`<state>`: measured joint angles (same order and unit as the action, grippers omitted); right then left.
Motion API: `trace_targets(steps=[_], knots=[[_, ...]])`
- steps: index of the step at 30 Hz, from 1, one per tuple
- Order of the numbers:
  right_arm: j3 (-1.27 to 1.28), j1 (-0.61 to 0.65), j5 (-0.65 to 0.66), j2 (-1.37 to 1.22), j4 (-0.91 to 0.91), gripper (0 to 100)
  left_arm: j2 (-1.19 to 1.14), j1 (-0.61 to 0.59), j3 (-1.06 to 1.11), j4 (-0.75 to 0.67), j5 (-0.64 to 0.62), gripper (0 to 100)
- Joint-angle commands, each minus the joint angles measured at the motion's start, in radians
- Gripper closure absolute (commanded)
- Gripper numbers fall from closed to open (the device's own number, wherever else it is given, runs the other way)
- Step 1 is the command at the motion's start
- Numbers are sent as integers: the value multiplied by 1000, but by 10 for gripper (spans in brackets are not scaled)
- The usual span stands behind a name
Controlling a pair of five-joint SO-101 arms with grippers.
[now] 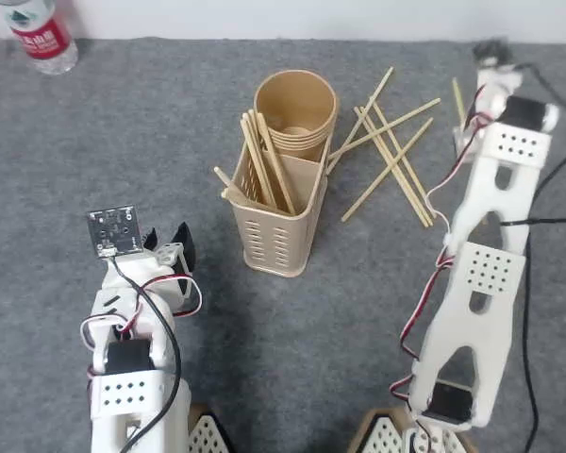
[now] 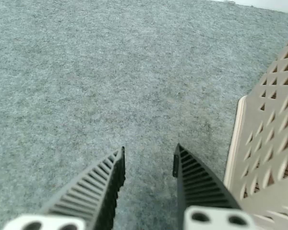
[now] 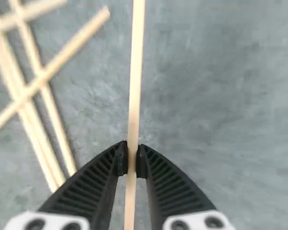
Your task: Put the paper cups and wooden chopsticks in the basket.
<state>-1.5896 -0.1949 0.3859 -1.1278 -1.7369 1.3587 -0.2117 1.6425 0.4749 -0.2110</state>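
Right end effector (image 3: pixel 132 160) pinches one wooden chopstick (image 3: pixel 136 72); left end effector (image 2: pixel 149 163) hangs spread beside the basket (image 1: pixel 281 226).
The beige, perforated plastic basket stands upright on the grey felt surface (image 1: pixel 94 151). It holds stacked tan paper cups (image 1: pixel 295 113) at its far end and slim bundled chopsticks (image 1: pixel 264 165) leaning nearer. Loose chopsticks (image 1: pixel 391 160) lie crossed beside it, and a red-labelled bottle (image 1: pixel 40 33) stands well apart.

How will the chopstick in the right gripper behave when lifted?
The chopstick looks thin, straight and wooden, so probably stiff and light. The right gripper pinches it at one narrow spot with much length ahead, so it may pivot or slip.
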Motion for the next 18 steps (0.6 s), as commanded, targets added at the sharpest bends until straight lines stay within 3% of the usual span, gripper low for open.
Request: trace_targets(steps=[1,10,18], knots=[[-68,21,11,229,-54,993,11,5,-12,-21,9,827],[3,113,-129,616,-62,993,11,5,-12,-21,9,827],[528,320,-140,1026,-59,993,11,5,-12,-21,9,827]])
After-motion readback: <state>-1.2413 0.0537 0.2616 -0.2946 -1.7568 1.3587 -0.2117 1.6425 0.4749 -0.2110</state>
